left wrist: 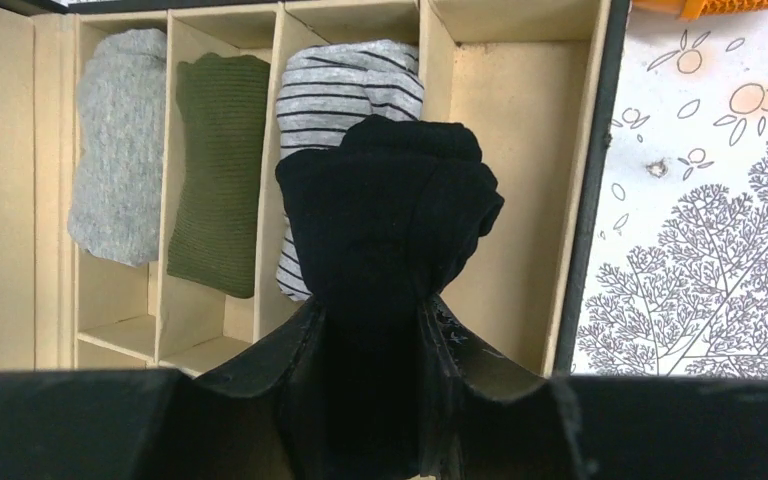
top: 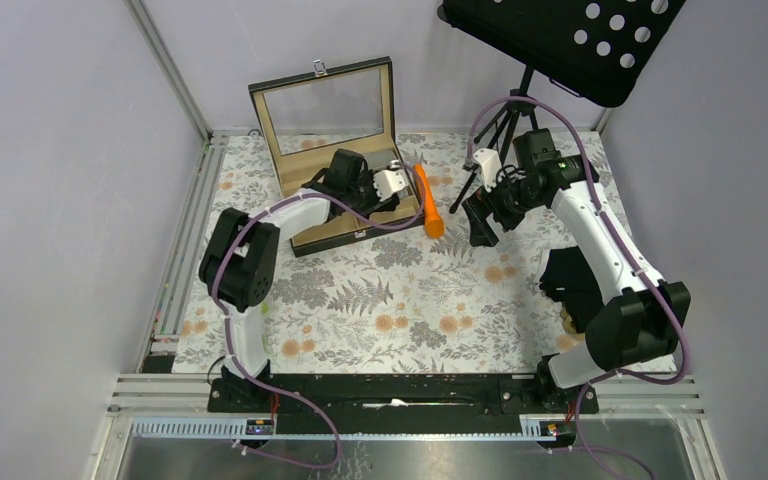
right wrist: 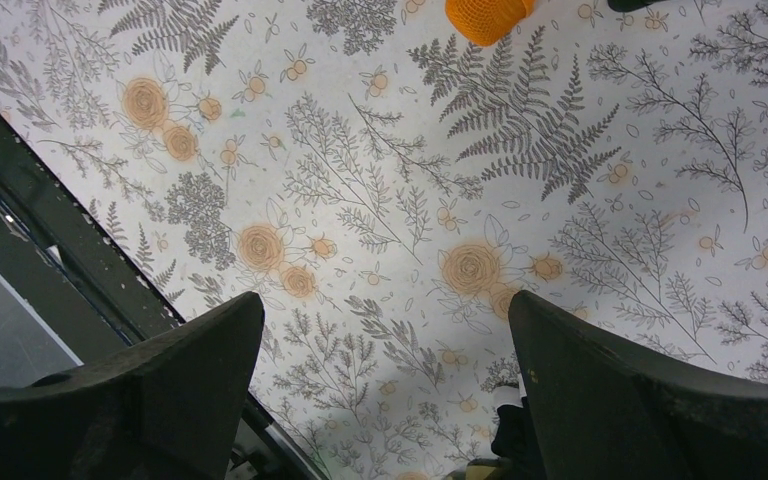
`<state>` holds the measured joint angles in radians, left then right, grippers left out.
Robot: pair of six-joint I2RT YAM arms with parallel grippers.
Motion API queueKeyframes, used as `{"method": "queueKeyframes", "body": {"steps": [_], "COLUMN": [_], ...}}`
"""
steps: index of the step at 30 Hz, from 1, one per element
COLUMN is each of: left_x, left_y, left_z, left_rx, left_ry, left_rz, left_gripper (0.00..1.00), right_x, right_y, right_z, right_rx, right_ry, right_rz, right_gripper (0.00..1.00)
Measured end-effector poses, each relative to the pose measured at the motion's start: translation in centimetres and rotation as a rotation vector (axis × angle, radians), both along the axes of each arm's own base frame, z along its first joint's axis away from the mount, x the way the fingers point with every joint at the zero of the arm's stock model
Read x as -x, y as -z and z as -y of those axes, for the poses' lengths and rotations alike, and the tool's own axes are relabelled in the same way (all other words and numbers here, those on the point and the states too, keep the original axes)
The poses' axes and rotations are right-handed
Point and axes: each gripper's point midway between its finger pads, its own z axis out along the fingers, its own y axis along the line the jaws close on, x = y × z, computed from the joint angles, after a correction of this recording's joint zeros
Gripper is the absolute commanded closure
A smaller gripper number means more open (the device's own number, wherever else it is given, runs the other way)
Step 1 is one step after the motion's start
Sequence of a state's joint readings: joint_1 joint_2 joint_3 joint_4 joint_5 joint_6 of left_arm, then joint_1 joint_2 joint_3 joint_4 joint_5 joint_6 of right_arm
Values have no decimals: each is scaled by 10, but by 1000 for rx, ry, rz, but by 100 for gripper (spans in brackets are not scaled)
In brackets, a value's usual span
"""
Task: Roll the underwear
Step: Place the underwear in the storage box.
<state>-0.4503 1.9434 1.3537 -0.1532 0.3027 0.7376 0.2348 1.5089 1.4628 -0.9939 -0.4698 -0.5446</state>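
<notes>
The work looks well along but not finished. The open wooden box already holds 3 rolled garments, each in its own slot: a heather-grey roll, an olive-green roll and the striped roll. A 4th piece, the black roll, is clamped between the partly closed jaws of the left gripper. It hangs above the box, in front of the striped roll and the divider beside it, right next to the bare 4th compartment. My guess is that the roll is meant for that slot, and it has not been set down. Whether it touches the box floor cannot be told from the wrist view. More is left to do: a dark heap of black underwear lies unrolled on the floral mat at the right, partly under the right arm. The left arm reaches forward from its base with its elbow folded out to the left and its wrist over the box. The right arm rises from a bent elbow near the mat's right edge, and the right gripper hovers above bare mat with its jaws spread fully wide and nothing between them, close to the thick end of the orange carrot-shaped stick.
</notes>
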Motion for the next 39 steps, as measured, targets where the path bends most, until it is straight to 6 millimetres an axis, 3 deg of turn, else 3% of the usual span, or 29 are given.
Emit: {"method": "queueKeyframes", "body": {"steps": [15, 19, 23, 26, 32, 39], "left_x": [11, 20, 42, 44, 44, 23], "left_y": [3, 0, 5, 4, 5, 16], "left_z": [9, 10, 15, 16, 18, 46], "left_rx": [17, 21, 18, 18, 11, 28], "left_ry": [-4, -2, 16, 14, 9, 67], "left_rz": [80, 99, 61, 61, 23, -139], "left_gripper": [100, 100, 100, 100, 100, 100], "right_x": [-4, -5, -5, -6, -6, -2], "right_y": [8, 12, 13, 13, 13, 21], "right_z": [5, 5, 5, 5, 5, 6], "right_rx": [37, 41, 41, 41, 41, 47], "right_ry": [8, 8, 8, 8, 8, 8], "right_rz": [-5, -18, -21, -22, -22, -39], "right_gripper": [0, 1, 1, 1, 1, 1]}}
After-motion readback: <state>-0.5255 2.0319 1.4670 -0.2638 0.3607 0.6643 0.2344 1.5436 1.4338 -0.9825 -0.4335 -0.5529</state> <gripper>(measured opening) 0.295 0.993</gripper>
